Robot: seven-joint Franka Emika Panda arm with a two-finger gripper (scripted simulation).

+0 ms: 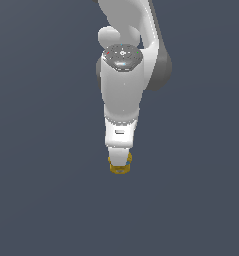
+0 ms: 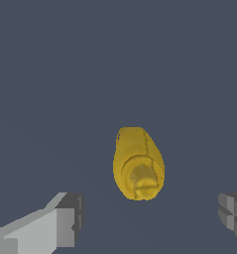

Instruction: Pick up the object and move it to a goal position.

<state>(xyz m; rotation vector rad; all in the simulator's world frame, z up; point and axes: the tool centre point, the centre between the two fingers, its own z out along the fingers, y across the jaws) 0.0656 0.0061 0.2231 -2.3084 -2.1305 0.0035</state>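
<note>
Two grey fingers (image 2: 65, 221) of the claw (image 2: 149, 218) stood spread wide, released, with the yellow object (image 2: 139, 163) lying between them on the surface (image 2: 50, 74). Lowering squarely before closing across its narrow width seemed wise.

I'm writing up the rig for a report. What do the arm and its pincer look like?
The arm is smooth glossy white with rounded links and a dark grey joint at one side. A grey cap on top carries small red and green marks. The pincer has a boxy white body; its fingers are blocky light grey with darker grey pads.
</note>
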